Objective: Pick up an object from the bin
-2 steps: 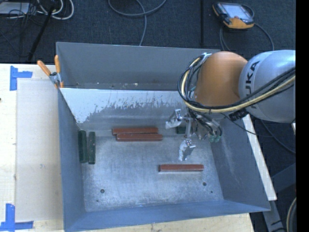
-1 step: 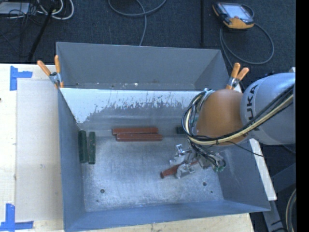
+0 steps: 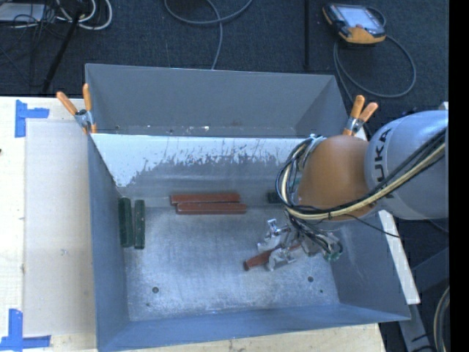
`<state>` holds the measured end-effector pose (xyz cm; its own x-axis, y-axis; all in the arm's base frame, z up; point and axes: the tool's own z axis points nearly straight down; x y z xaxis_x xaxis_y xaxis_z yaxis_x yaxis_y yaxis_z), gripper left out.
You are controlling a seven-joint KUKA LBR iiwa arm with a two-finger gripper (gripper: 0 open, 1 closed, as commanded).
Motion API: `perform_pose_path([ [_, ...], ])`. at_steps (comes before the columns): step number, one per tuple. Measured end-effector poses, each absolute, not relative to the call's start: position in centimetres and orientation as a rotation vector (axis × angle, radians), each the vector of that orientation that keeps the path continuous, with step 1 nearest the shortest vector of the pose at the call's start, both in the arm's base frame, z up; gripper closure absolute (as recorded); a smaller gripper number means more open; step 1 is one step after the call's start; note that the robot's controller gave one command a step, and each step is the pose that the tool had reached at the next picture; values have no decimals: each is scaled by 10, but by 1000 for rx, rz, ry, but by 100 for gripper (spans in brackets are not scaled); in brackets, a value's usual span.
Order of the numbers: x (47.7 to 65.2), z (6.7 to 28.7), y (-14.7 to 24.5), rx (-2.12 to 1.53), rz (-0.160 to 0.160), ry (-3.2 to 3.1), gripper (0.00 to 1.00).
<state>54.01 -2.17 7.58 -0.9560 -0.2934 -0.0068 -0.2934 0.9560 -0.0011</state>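
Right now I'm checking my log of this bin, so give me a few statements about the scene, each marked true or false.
1. Two green bars lie side by side near the left wall of the bin. True.
2. Two brown bars lie stacked across the green bars. False: they lie apart from them, mid-bin, toward the far wall.
3. The gripper is in the bin's right part. True.
4. The gripper is over the green bars. False: those are at the opposite side of the bin.
5. A small brown piece lies right by the gripper. True.
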Motion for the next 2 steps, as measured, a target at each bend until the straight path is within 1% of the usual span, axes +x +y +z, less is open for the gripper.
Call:
perform_pose_path([
  [1, 532, 218, -1, -429, 1, 3112, 100],
  [2, 531, 218, -1, -429, 1, 3112, 100],
])
